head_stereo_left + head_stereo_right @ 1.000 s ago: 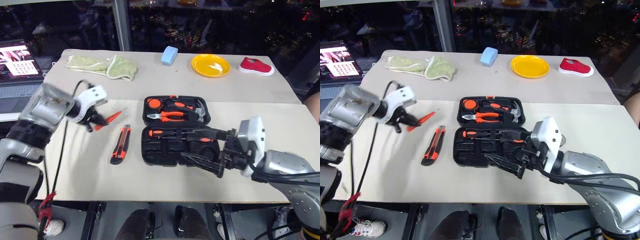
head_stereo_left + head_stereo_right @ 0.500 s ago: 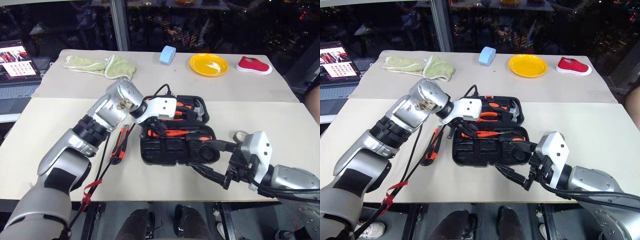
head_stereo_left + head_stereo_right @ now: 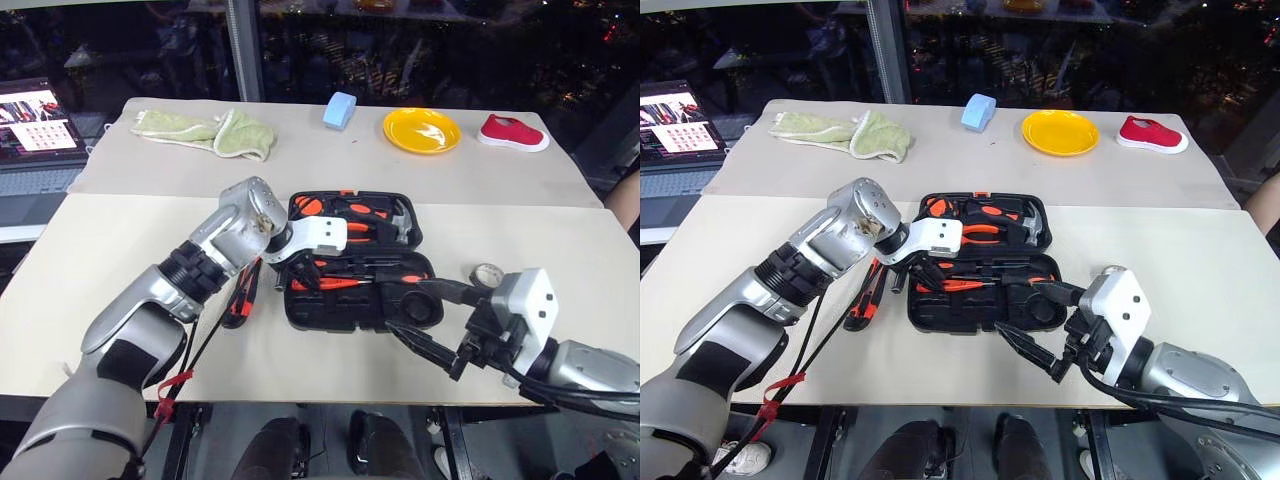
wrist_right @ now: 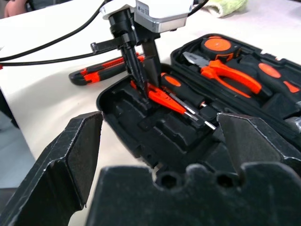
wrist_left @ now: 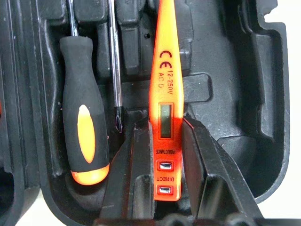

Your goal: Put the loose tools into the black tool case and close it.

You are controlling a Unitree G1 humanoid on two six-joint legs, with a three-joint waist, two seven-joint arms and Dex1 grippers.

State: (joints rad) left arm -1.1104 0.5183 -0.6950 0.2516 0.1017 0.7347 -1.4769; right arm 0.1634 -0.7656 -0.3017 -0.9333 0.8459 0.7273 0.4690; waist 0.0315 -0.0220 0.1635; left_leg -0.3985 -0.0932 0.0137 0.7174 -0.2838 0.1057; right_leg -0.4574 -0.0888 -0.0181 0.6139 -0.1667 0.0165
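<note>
The black tool case lies open mid-table. My left gripper is shut on the slim orange tester screwdriver and points down into the case's near half, the tester low over the moulded recesses. A black-and-orange screwdriver lies in its slot beside it, next to a second one's shaft. The utility knife lies on the table left of the case, partly behind my left arm. A small grey tape roll sits right of the case. My right gripper stands open and empty at the case's front right corner.
Orange-handled pliers and a hammer sit in the case's far half. At the back of the table are a green cloth, a blue sponge, a yellow plate and a red shoe. A laptop stands far left.
My left arm swung from the table's left side over to the case with the tester and lowered it into the near half. My right gripper has drawn back slightly from the case.
</note>
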